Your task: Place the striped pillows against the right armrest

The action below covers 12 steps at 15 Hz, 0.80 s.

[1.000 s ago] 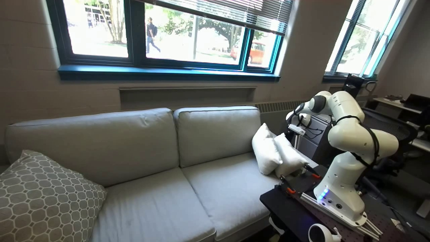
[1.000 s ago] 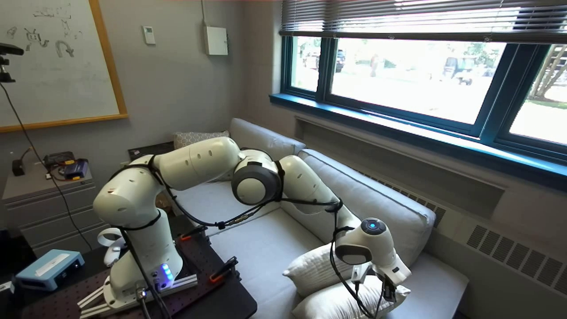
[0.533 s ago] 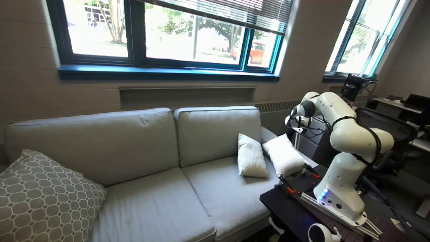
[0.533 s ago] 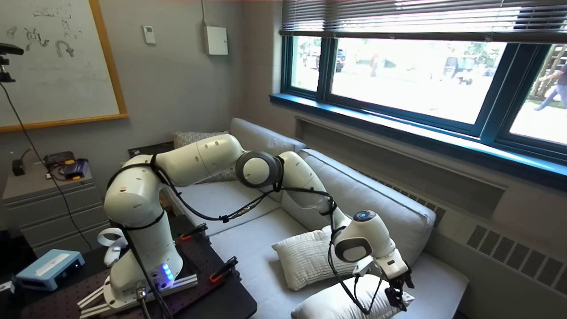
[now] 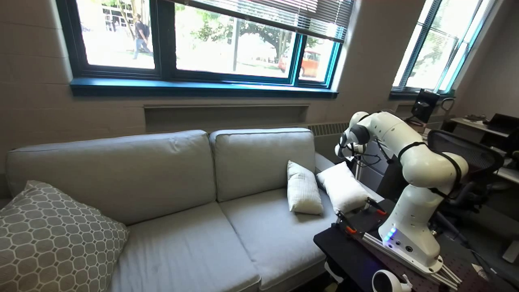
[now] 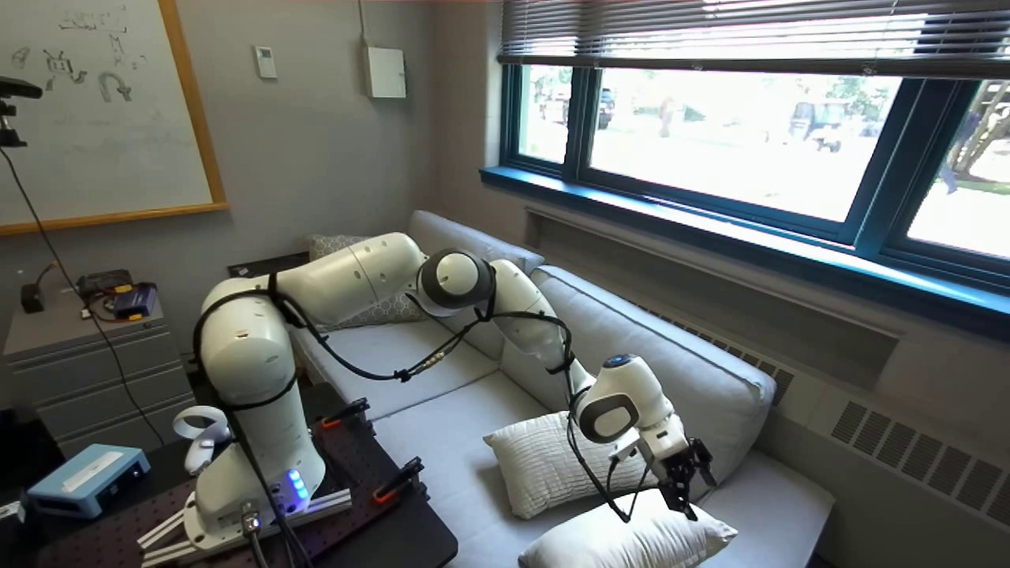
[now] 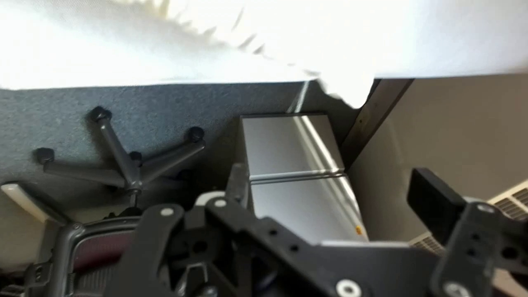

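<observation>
Striped pillows, jutting clamps point(image 6: 398, 481), lattice pillow point(image 5: 61, 239) (well apart)

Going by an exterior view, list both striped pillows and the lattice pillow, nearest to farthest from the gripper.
1. Outer striped pillow: by the right armrest, just below the gripper in that view.
2. Inner striped pillow: farther from the armrest.
3. Lattice pillow: far end of the sofa.
</observation>
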{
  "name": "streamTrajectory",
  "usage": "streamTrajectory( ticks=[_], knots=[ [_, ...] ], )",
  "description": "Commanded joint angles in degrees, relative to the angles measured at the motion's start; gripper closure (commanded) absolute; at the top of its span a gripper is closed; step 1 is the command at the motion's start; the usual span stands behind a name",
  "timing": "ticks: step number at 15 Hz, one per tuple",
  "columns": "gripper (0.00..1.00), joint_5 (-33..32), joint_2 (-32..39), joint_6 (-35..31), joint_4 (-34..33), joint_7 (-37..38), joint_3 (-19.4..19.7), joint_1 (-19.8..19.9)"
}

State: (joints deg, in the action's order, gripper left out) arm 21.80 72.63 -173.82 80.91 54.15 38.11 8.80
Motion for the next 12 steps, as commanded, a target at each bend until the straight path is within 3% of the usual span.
streamTrajectory(
  ticks=[1,7,12],
  knots=[
    [0.00,-1.53,-6.68,-5.11,4.80,-7.33,-12.22,1.02],
    [0.00,-0.42,-7.58,-11.27,6.30,-16.70,-33.97,1.63],
    [0.00,-1.16,-5.62,-10.20,6.10,-26.63,-51.97,4.76]
  ],
)
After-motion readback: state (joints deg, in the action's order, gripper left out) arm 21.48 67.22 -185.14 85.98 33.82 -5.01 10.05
